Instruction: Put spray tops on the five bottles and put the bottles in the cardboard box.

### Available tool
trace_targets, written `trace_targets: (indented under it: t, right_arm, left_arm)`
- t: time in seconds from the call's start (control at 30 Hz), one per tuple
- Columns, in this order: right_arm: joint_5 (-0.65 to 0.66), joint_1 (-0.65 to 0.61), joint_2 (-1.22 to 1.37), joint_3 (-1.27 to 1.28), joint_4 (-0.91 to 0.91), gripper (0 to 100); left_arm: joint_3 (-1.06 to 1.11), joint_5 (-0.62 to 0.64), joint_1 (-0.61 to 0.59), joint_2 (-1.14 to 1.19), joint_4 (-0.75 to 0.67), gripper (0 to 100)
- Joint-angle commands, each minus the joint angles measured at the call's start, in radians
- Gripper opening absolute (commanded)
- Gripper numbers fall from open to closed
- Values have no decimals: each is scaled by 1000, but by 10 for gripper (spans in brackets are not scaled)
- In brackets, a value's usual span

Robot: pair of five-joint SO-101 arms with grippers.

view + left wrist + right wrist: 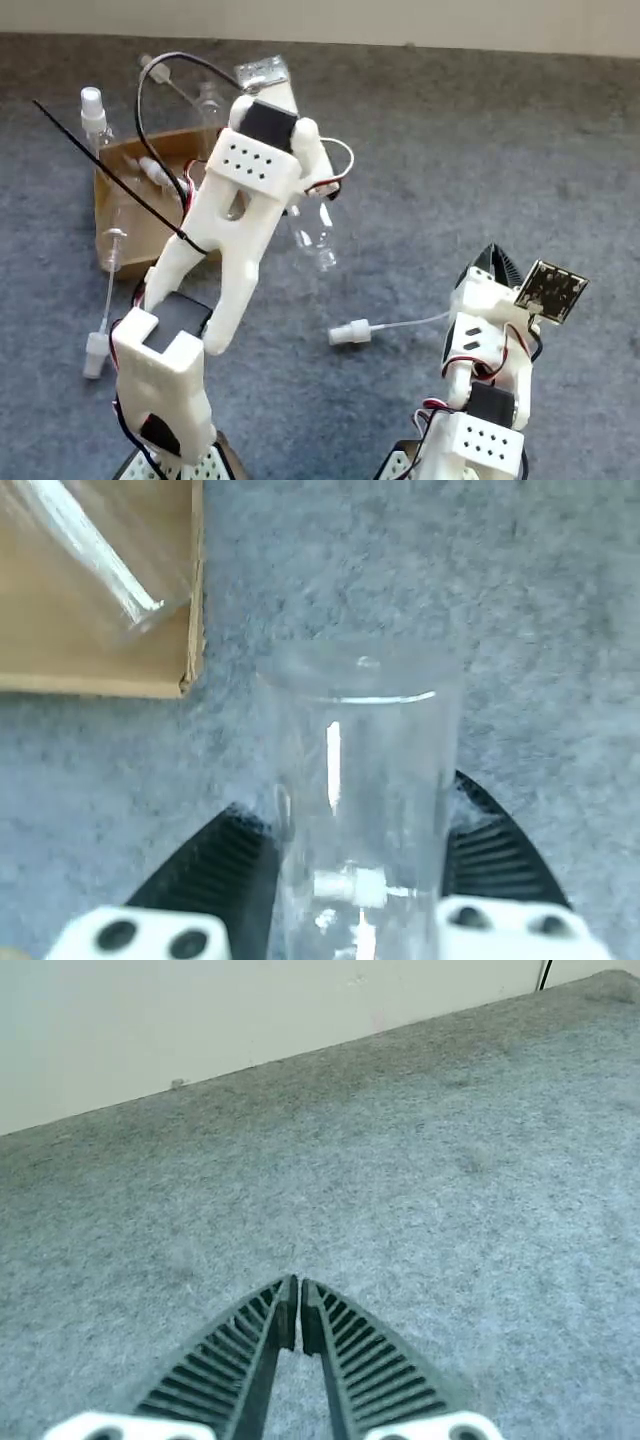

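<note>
The clear bottle (318, 243) (365, 770) sits just off the near right corner of the cardboard box (112, 243) (95, 645), grasped crosswise in the left pincer (350, 810). The ribbed black fingers (225, 855) press on either side of the bottle, and its flat base points away from the wrist. I cannot tell from here whether the bottle touches the worktop (480, 140) or hangs a little above it. The long white left arm (235, 220) stretches from the near left edge over the box to reach it. Inside the box another bottle (155, 172) with a white top lies on its side, and the left wrist view shows a clear bottle wall (90, 550) slanting across the brown floor of the box. At the far left corner of the box an upright bottle (94, 115) wears a white spray top; whether it stands inside or just outside the wall is not clear to me. On the grey covering between the two arms lies a loose spray top (350, 333), its thin tube running toward the right arm. A second spray top (95, 352) lies near the left arm's base, its tube reaching up to the front of the box. The right pincer (497, 262) (299, 1312) is well apart from all of these, at the near right, clenched with nothing in it. Its two ridged fingers meet at the tips above bare grey worktop, and a pale wall (200, 1020) shows beyond.
</note>
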Motion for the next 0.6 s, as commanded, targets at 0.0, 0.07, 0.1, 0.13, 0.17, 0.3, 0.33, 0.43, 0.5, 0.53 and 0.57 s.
trace_targets:
  t: [0.0,0.07,0.1,0.13,0.17,0.3,0.33,0.43,0.5,0.53,0.57]
  right_arm:
    - [-3,-8,-12,116,4,14]
    - [-3,-8,-12,116,4,14]
    - [-3,-8,-12,116,4,14]
    - [-3,-8,-12,116,4,14]
    - [-3,-8,-12,116,4,14]
    - [-3,-12,-12,116,4,14]
    - [-3,-12,-12,116,4,14]
    - [-3,-12,-12,116,4,14]
    - [-3,-12,-12,116,4,14]
    - [-3,-12,-12,116,4,14]
    - [-3,-13,-12,116,4,14]
  left_arm:
    - [13,117,22,42,5,88]
    - [27,137,42,88,11,88]
    - [28,138,45,108,11,88]
    - [28,138,47,124,11,88]
    - [28,138,47,134,11,88]
    - [28,138,50,170,11,85]
    - [25,138,51,173,5,85]
    - [25,138,51,174,3,85]
    - [25,138,62,177,-12,85]
    - [25,138,67,180,-21,85]
    - [25,140,68,180,-35,85]
